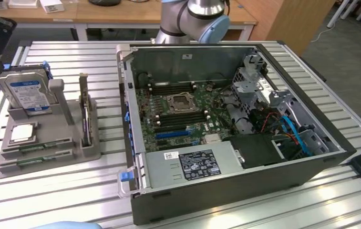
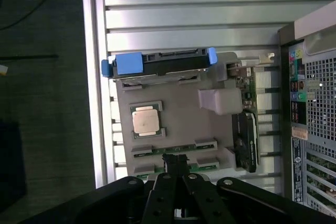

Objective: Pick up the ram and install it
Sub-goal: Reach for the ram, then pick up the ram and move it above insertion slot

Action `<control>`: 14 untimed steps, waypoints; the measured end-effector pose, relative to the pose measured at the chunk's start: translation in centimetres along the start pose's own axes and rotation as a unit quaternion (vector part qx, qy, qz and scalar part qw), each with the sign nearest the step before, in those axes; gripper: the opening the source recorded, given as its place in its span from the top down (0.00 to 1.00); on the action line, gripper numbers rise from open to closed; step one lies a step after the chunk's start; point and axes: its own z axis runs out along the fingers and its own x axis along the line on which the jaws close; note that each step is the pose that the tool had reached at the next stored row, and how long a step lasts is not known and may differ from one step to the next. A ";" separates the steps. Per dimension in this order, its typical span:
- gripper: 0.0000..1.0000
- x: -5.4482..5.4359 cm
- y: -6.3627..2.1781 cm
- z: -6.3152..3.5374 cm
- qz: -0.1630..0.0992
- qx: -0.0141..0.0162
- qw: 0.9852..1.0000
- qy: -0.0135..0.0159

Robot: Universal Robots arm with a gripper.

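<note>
The black gripper [image 2: 176, 159] was closed, its fingertips together and holding nothing, and it hung above the grey plastic holder tray [image 1: 56, 125]. In the lower left of the exterior view, the slim green ram stick [image 1: 43, 145] lay flat in its tray slot, with a second similar stick [image 1: 43, 159] just beside it. The open dark computer case [image 1: 231, 195] stood at the exterior view's right.

Oblique overview; wrist overhead, shared holder [image 1: 53, 126]
</note>
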 end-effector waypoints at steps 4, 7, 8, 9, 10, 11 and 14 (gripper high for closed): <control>0.90 0.0 0.00 0.00 0.000 0.000 1.000 0.000; 0.90 0.0 0.00 -0.01 0.000 0.000 1.000 0.000; 0.90 0.0 0.00 0.00 0.000 0.000 1.000 0.000; 0.90 0.0 0.00 0.00 0.000 0.000 1.000 0.000; 0.90 0.0 0.00 -0.01 0.000 0.000 1.000 0.000; 0.90 0.0 0.00 0.00 0.000 0.000 1.000 0.000; 0.90 0.0 -0.06 0.04 0.000 0.000 1.000 0.000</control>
